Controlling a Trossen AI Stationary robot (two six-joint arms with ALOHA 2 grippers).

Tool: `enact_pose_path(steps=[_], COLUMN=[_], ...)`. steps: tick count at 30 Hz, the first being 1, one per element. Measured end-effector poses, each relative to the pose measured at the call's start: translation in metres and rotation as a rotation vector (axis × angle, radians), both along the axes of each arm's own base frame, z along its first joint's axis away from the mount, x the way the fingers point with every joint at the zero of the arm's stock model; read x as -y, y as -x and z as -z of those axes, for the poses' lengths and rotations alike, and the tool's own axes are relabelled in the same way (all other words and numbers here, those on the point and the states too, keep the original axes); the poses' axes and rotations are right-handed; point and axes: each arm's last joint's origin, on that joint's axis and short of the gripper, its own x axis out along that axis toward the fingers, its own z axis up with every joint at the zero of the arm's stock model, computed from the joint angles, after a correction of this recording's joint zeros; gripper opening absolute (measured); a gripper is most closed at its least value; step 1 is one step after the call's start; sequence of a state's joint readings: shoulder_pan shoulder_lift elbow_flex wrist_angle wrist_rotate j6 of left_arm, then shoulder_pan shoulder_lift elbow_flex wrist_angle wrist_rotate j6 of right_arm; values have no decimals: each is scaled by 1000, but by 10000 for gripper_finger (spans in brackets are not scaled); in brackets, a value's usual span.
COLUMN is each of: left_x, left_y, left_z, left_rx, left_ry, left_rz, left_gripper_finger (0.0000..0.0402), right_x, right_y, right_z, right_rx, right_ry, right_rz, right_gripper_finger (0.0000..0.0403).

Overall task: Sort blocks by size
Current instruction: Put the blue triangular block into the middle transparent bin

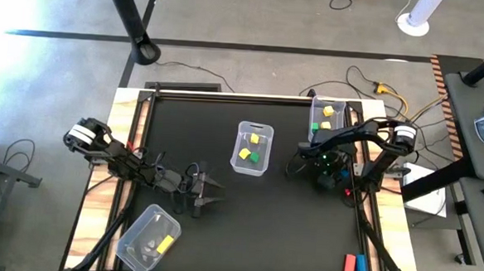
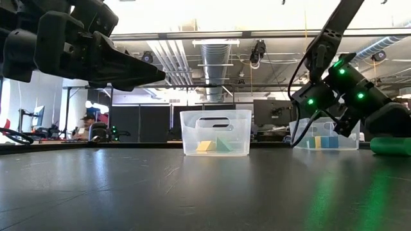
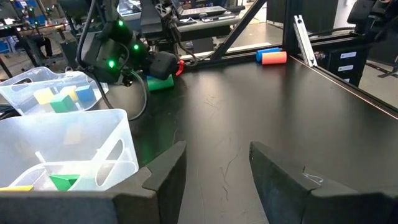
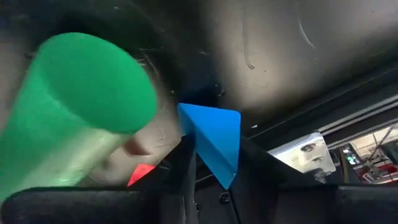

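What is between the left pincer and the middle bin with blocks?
Nothing: in the high view only bare black table separates the open left pincer from the middle bin.

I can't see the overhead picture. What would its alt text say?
Two dark robot arms reach over a black table, the left tool open near its middle and the right tool low by the right edge. Three clear bins hold small coloured blocks.

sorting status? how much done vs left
Partly done. The middle bin, the far-right bin and the near-left bin already hold blocks. In hand: the right pincer is shut on a blue wedge block, beside a green cylinder. Left: that cylinder and the red and blue blocks near the right corner. Left pincer open, empty.
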State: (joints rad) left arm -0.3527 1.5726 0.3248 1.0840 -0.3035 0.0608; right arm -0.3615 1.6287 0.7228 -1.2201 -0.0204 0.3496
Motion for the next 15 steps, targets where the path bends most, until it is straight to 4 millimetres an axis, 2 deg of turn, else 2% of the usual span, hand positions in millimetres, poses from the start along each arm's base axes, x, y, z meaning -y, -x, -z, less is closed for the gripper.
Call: enact_pose_path(steps=[7,15], left_x=[0,0], left_y=[0,0], left_z=[0,0], left_rx=[0,0], left_ry=[0,0], left_rz=[0,0], left_gripper_finger=[162,162], right_x=[-9,-23], right_y=[-10,-22], right_z=[-15,-48], right_rx=[59,210], right_ry=[43,142], right_rz=[-12,-5], right_gripper_finger=[75,50])
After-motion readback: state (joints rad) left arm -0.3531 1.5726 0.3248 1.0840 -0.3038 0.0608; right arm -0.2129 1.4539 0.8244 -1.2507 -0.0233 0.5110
